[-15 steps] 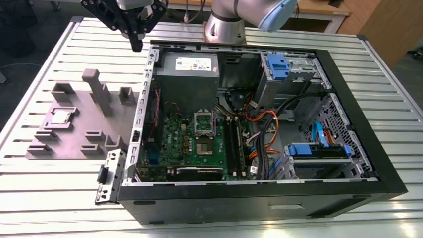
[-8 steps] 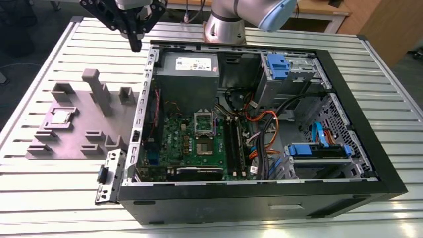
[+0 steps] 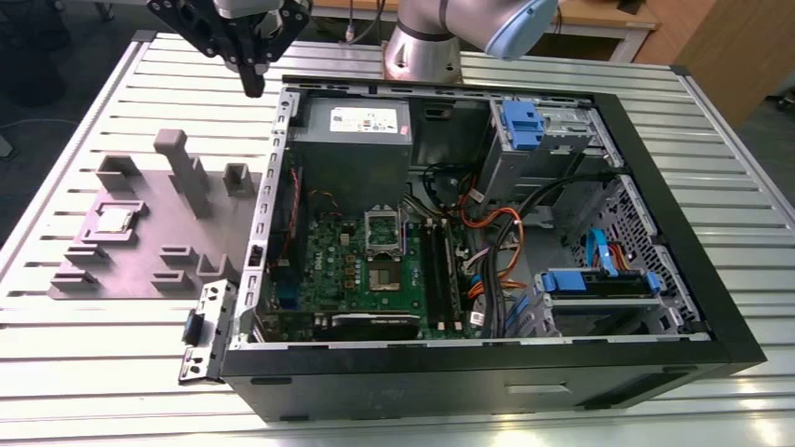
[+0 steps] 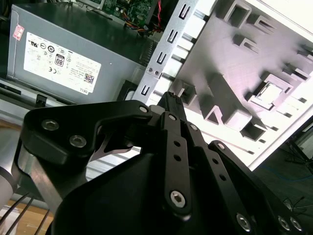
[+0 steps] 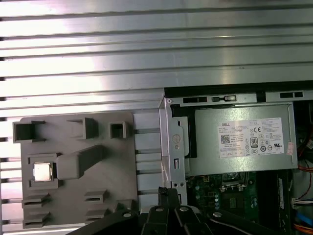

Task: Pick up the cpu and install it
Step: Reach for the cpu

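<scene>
cpu (image 3: 115, 219) in grey tray (image 3: 155, 233) pocket; fingers (image 3: 253, 82) together, empty, well apart; power supply (image 3: 354, 144) labelled.

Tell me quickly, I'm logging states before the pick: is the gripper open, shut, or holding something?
Gripper: jaws closed, holding nothing. The small square silver-grey cpu lies in the grey plastic fixture, apart from it.

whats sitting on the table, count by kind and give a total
cpu: 1
grey fixture: 1
pc case: 1
total: 3
</scene>
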Controlling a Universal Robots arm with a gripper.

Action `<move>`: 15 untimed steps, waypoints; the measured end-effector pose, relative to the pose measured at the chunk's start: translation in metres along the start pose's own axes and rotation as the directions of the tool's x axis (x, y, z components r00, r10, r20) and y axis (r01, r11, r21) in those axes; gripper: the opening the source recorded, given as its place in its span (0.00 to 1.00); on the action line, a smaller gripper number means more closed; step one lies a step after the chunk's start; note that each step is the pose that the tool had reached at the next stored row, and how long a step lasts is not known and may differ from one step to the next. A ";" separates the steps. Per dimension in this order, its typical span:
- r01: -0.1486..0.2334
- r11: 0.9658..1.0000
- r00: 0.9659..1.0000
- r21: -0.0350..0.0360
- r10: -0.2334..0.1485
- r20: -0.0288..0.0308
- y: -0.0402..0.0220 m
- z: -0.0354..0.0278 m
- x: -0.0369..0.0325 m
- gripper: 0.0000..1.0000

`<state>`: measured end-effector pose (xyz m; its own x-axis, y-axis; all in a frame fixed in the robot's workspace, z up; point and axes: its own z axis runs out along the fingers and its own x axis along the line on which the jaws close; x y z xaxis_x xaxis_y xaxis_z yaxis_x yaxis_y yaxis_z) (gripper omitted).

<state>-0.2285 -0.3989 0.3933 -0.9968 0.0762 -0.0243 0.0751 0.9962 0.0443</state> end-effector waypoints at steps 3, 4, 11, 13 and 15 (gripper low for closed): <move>0.000 1.000 1.000 0.000 0.000 0.000 0.0000 0.0000 0.0007 0.11; 0.000 1.000 1.000 0.000 0.000 0.000 -0.0001 0.0000 0.0009 0.11; 0.000 1.000 1.000 0.000 0.000 0.000 -0.0002 -0.0001 0.0027 0.11; 0.000 1.000 1.000 0.000 0.000 0.000 -0.0002 -0.0001 0.0033 0.11; 0.000 1.000 1.000 0.000 0.000 0.000 -0.0003 -0.0001 0.0039 0.11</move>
<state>-0.2324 -0.3989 0.3933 -0.9968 0.0762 -0.0242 0.0751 0.9962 0.0443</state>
